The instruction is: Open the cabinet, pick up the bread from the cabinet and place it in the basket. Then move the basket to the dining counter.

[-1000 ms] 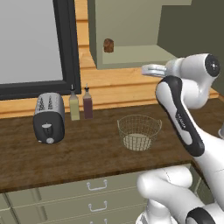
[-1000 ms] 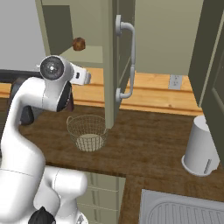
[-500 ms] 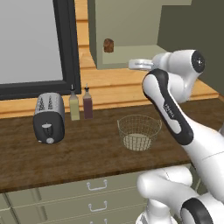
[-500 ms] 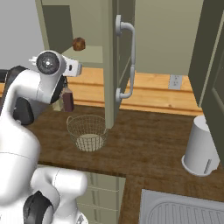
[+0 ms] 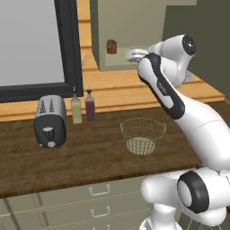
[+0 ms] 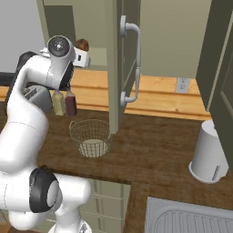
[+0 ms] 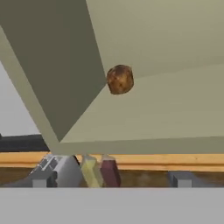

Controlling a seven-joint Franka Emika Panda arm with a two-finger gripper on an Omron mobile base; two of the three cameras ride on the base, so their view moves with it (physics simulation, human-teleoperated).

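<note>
The olive-green cabinet [image 5: 134, 27] stands open, its door [image 6: 114, 63] swung out edge-on with the silver bar handle [image 6: 134, 59]. The small dark brown bread [image 5: 111, 46] sits deep on the cabinet shelf, also seen as bread [image 7: 120, 79] and bread [image 6: 82, 44]. My gripper [image 5: 129, 55] is open at shelf height just in front of the cabinet opening, pointing at the loaf and apart from it; in the hand view the gripper [image 7: 111, 179] holds nothing. The wire basket [image 5: 143, 134] rests on the wood counter below, basket [image 6: 91, 136]. The dining counter is out of view.
A toaster [image 5: 49, 120] and two bottles [image 5: 77, 108] [image 5: 90, 106] stand at the back left of the counter [image 5: 90, 157]. A white canister [image 6: 208, 152] and a sink [image 6: 191, 218] lie to the right. A dark-framed window [image 5: 31, 40] is left of the cabinet.
The arm has swung the hand left and slightly up, from beside the cabinet to the front of its open shelf, closer to the bread. Basket and bread have not moved.
</note>
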